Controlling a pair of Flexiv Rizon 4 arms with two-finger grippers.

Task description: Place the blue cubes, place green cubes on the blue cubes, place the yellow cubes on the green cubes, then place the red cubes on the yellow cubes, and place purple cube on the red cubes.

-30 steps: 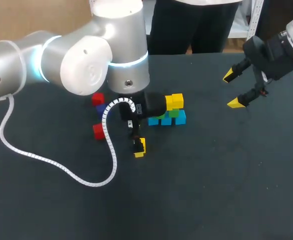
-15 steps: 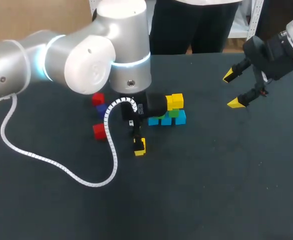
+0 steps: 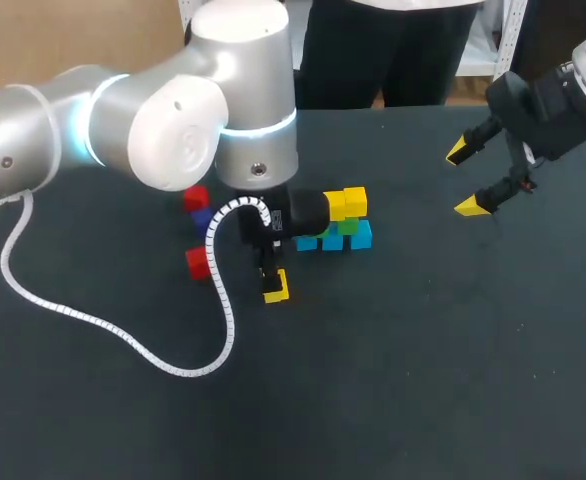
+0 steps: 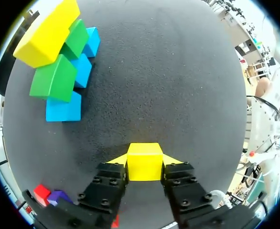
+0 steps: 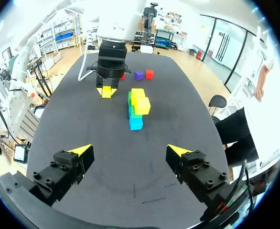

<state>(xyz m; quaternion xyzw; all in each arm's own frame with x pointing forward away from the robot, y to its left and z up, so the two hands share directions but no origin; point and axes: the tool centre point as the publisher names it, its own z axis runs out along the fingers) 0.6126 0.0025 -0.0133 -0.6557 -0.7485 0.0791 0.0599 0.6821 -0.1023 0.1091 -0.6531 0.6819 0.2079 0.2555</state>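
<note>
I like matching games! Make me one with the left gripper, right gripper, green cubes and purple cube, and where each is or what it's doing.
Things:
1. left gripper
2. right gripper
3. green cubes
4. purple cube

Places or states:
A. beside a red cube
B. open, holding nothing
C. on the blue cubes
D. shut on a yellow cube

Pairs: 1-D, 2-B, 3-C, 4-A.

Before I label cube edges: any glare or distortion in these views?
Head view: left arm hides part of the stack; its ring glows. Left wrist view: stack looks bowed; yellow cube in the left hand looks square. Right wrist view: no glare on the table.
</note>
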